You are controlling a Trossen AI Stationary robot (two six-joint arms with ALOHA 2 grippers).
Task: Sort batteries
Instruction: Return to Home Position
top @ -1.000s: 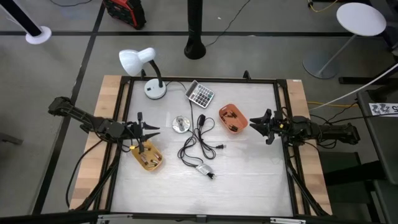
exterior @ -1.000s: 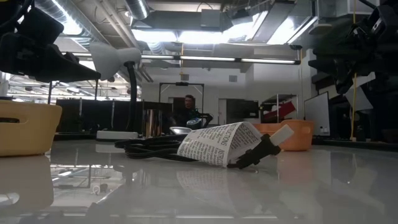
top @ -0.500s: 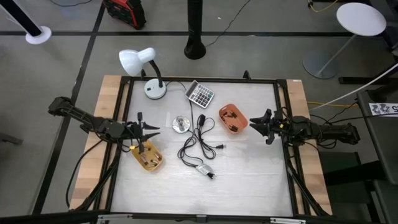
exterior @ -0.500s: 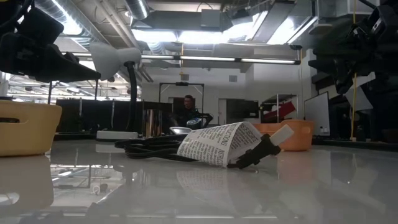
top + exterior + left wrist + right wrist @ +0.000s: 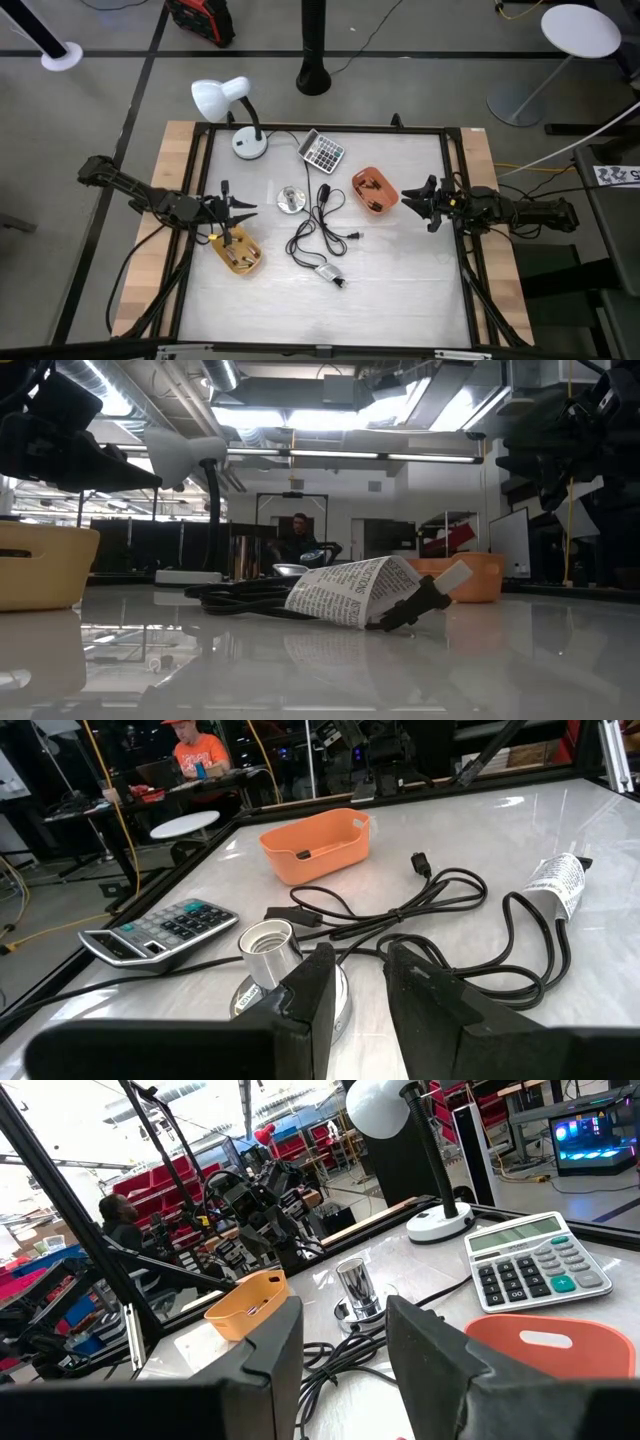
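The left gripper (image 5: pixel 248 209) hung above the left side of the table (image 5: pixel 400 270), pointing right, just on the far side of the yellow bin (image 5: pixel 245 1305). In its wrist view its fingers (image 5: pixel 312 988) stood a little apart, and the narrow gap between them held nothing. The right gripper (image 5: pixel 404 196) hung at the right edge, pointing left, just beside the orange bin (image 5: pixel 315 850). Its fingers (image 5: pixel 275 1345) were parted too, and empty.

The batteries (image 5: pixel 240 262) showed from above only as small dark pieces inside the yellow bin, at the near left, and inside the orange bin, right of centre. How many lay in each could not be told.

Between the bins lay a black cable (image 5: pixel 318 228) in loose loops, its near end joined to a small adapter (image 5: pixel 326 271) wrapped in a printed label. Just left of the cable stood a silvery bulb socket (image 5: pixel 291 199) on a round base. A calculator (image 5: pixel 322 152) lay farther back, near the middle of the far edge. To its left the round foot of a white lamp (image 5: pixel 222 98) stood on the far left corner, with the shade leaning out past the table's edge.

In the low view a person (image 5: pixel 300 536) sat in the room far behind the table.
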